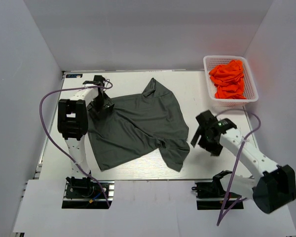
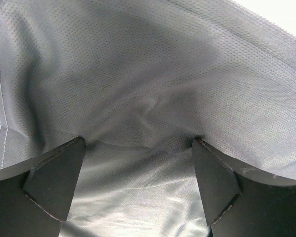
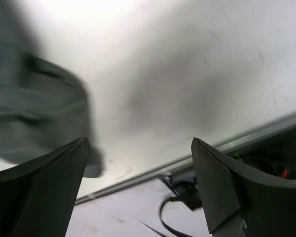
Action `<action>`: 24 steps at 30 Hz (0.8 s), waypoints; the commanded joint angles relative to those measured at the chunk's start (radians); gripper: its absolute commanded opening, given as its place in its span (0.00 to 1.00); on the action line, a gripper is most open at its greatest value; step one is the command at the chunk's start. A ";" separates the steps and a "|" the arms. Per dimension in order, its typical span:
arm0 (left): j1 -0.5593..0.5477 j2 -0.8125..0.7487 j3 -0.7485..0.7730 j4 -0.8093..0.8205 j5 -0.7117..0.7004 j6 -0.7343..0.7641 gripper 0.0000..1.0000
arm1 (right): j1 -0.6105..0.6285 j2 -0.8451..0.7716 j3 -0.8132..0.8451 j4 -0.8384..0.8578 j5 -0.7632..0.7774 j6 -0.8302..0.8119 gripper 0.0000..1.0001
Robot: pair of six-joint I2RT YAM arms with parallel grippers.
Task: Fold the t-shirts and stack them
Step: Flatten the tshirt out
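dark grey t-shirt (image 1: pixel 138 123) spread on the table (image 1: pixel 197 98), both jaws wide
from above: my left gripper (image 1: pixel 100 102) sits on its far left edge, my right gripper (image 1: pixel 203 137) just right of its near sleeve. left wrist: fingers (image 2: pixel 54 182) wide, cloth beneath, unpinched. right wrist: fingers (image 3: pixel 49 187) wide, empty, t-shirt at left.

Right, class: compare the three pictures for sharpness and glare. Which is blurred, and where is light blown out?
Right wrist view: motion-blurred, the dark grey cloth t-shirt smeared, bright glare on the white table up top. Left wrist view: sharp, weave visible, top-right corner blown out. Top view: sharp, evenly lit, soft shadows.
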 commanded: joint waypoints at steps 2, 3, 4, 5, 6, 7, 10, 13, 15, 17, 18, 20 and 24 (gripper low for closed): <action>-0.006 0.019 0.027 0.055 0.004 0.086 0.99 | 0.005 0.117 0.192 0.227 -0.049 -0.273 0.90; -0.017 0.005 0.038 0.055 0.005 0.095 0.99 | 0.008 0.187 0.217 0.254 -0.061 -0.327 0.90; -0.017 -0.006 0.049 0.055 0.005 0.106 0.99 | 0.008 0.212 0.289 0.347 -0.084 -0.381 0.90; -0.017 -0.018 0.060 0.055 0.020 0.115 0.99 | 0.014 0.232 0.312 0.377 -0.130 -0.400 0.90; -0.017 -0.032 0.060 0.055 0.020 0.124 0.99 | 0.020 0.306 0.332 0.403 -0.164 -0.444 0.90; -0.017 -0.066 0.060 0.055 0.011 0.124 0.99 | 0.020 0.331 0.384 0.484 -0.184 -0.459 0.90; 0.006 -0.116 0.028 0.044 -0.018 0.135 0.99 | 0.025 0.504 0.487 0.543 -0.249 -0.518 0.90; 0.006 -0.155 -0.005 0.023 -0.112 0.135 0.99 | 0.023 0.659 0.594 0.549 -0.232 -0.553 0.90; 0.006 -0.144 -0.017 -0.026 -0.178 0.109 0.99 | 0.020 0.718 0.705 0.568 -0.249 -0.570 0.90; 0.015 -0.132 -0.017 -0.054 -0.207 0.089 0.99 | 0.021 0.828 0.809 0.583 -0.264 -0.599 0.90; 0.015 -0.132 -0.017 -0.054 -0.207 0.089 0.99 | 0.020 0.880 0.834 0.580 -0.272 -0.607 0.90; 0.025 -0.112 -0.017 -0.054 -0.218 0.080 0.99 | 0.017 0.952 0.922 0.581 -0.272 -0.631 0.90; 0.046 -0.078 -0.017 0.030 -0.218 0.080 0.99 | 0.009 1.077 1.027 0.597 -0.272 -0.654 0.90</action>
